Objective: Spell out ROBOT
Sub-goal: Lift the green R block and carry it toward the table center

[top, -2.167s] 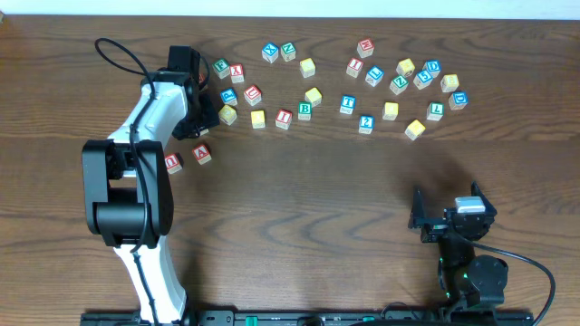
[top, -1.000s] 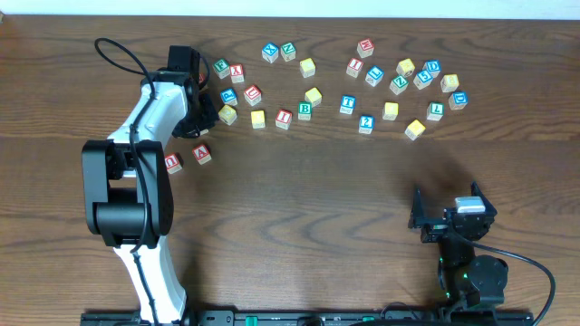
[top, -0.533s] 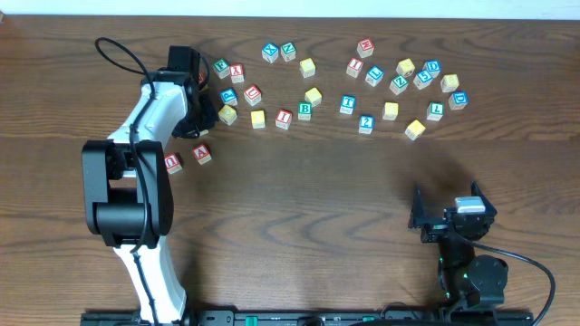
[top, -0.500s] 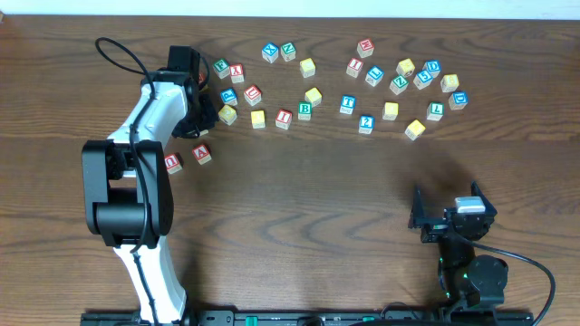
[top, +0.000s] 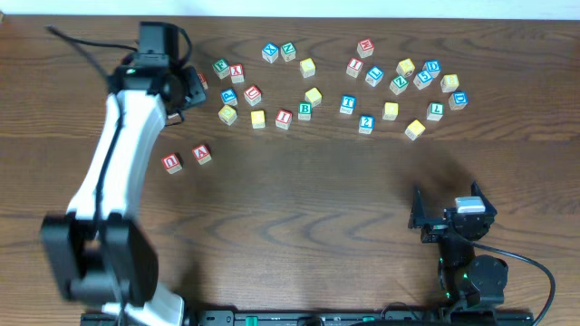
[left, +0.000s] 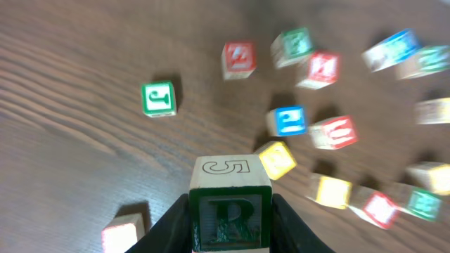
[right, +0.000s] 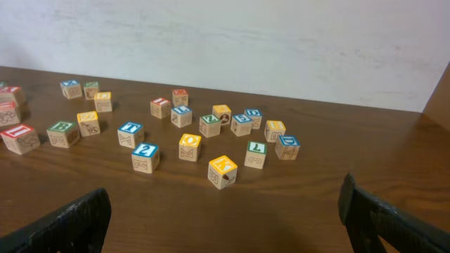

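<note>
left gripper (left: pixel 230 228) is clamped on the r cube (left: pixel 229 219), one black finger (left: pixel 172 226) on each side. the green r faces the wrist cam and there's an outlined 5 on the face above it. the cube looks to be up off the wooden table (top: pixel 308 208), not touching anything else. the wrist shot is smeared, so most letters out there are mush.

ahead of the fingers and off to their right is the loose scatter. a small yellow cube (left: pixel 276 159) sits closest, just past the r cube's top right corner, with a blue-lettered cube (left: pixel 288 121) right behind it. a green-lettered cube (left: pixel 158 98) is ahead on the left by itself, and a pale reddish-top cube (left: pixel 123 232) is down beside the left-hand finger.

from overhead, the rest of the word sits well apart from that gripper, further along the row away from its tips. first come two yellow-top cubes, then a red one, then the b cube (top: pixel 304 110), then a third yellow-top cube (top: pixel 313 95) just beside the b, and the t cube (top: pixel 347 104) past those. can't tell which yellow ones are actually o's.

right gripper (top: pixel 448 206) has its jaws spread wide, holding nothing, up in the air by the table's near edge with every cube far out in front of it.
</note>
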